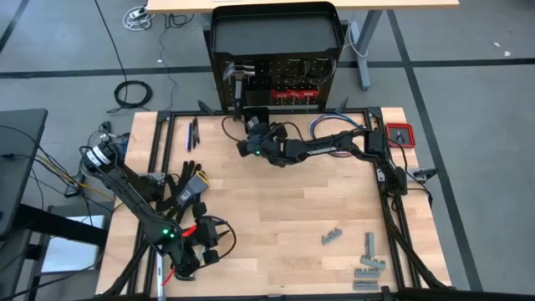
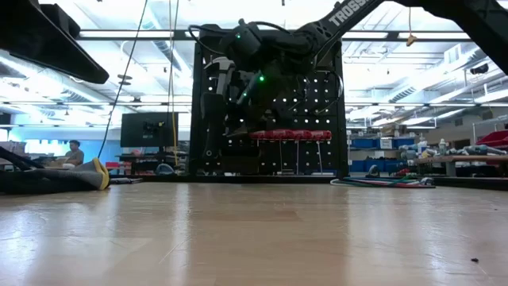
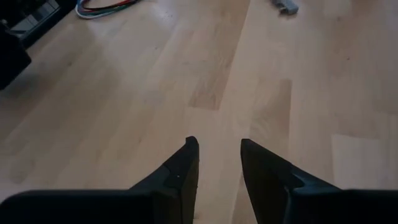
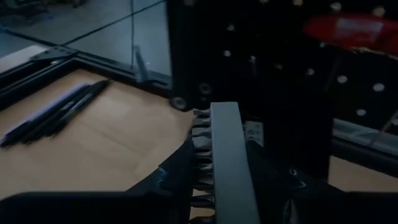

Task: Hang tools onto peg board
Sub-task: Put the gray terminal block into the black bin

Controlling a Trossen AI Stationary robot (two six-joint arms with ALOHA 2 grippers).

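Two dark arms work a wooden table before an upright black peg board. The right gripper reaches to the foot of the board, its jaws clamped on a grey metal piece with a toothed edge, seen close in the right wrist view and held just in front of the board's perforated face. In the low view the gripper is raised against the left part of the board.

On the board, a steel-headed hammer hangs at the left and red-handled drivers sit in a row across the middle.

The left gripper waits low at the table's near left corner, its jaws apart and holding nothing over bare wood.

More grey metal pieces lie on the table's near right side, well apart from the board. Thin dark tools lie near the far left edge, also visible in the right wrist view.
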